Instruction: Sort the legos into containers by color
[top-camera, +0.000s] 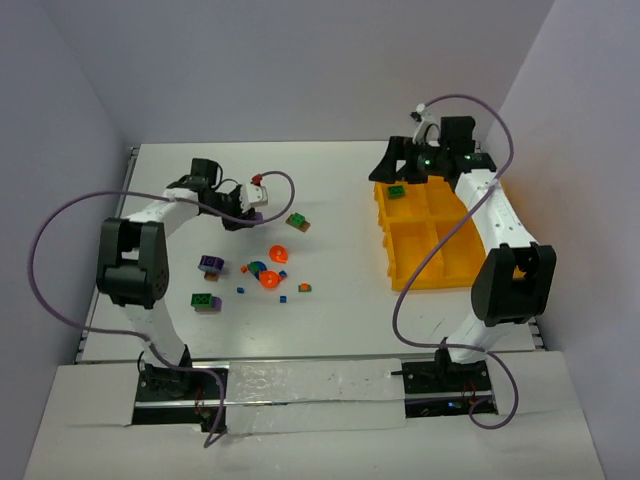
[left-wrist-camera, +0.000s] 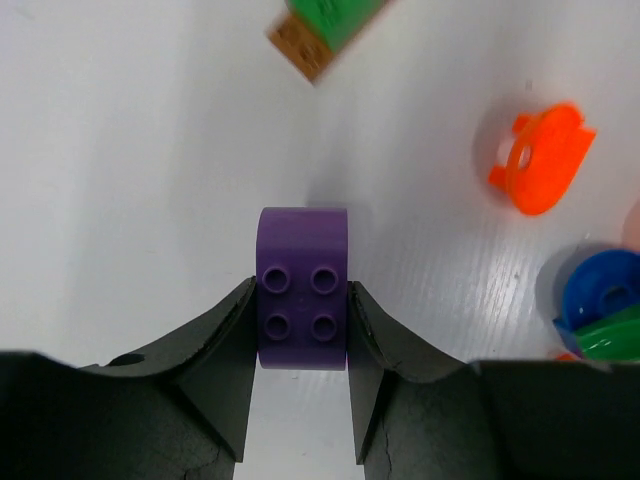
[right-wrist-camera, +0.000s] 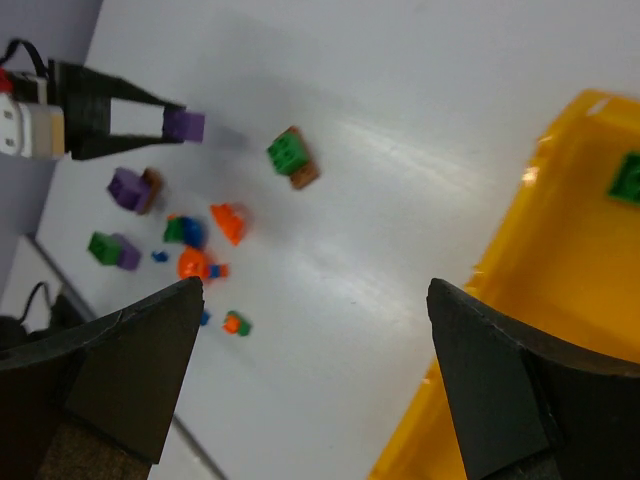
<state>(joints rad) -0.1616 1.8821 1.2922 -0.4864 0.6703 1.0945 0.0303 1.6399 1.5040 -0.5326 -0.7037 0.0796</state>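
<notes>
Down toward the near edge, on the left half of the white desk (top-camera: 340, 320), the loose legos are scattered about. Nearest is a green-and-purple brick (top-camera: 205, 300), with a purple-and-brown brick (top-camera: 210, 264) just behind it. To their right sit an orange dish (top-camera: 268, 280), a second orange dish (top-camera: 278, 255) and a blue-and-green round piece (top-camera: 256, 267), with tiny blue and orange bits (top-camera: 241, 290) sprinkled among them. A little farther in, toward the middle of the desk, a green-and-brown brick (top-camera: 297, 222) lies on its own, apart from the cluster. Just to its left, the left claw (top-camera: 250, 207) is clamped on a purple brick (left-wrist-camera: 303, 290). The black fingers (left-wrist-camera: 225, 350) press on both of its sides, and its four studs face the wrist camera. It is clear of the desk. Over on the right side, the yellow-orange tray (top-camera: 386, 240) runs along the right edge toward the far right corner. One green brick (top-camera: 397, 191) lies in its far-left compartment. At that far end the right claw (right-wrist-camera: 315, 300) hangs above the tray's rim, spread wide apart with nothing between its fingers.
</notes>
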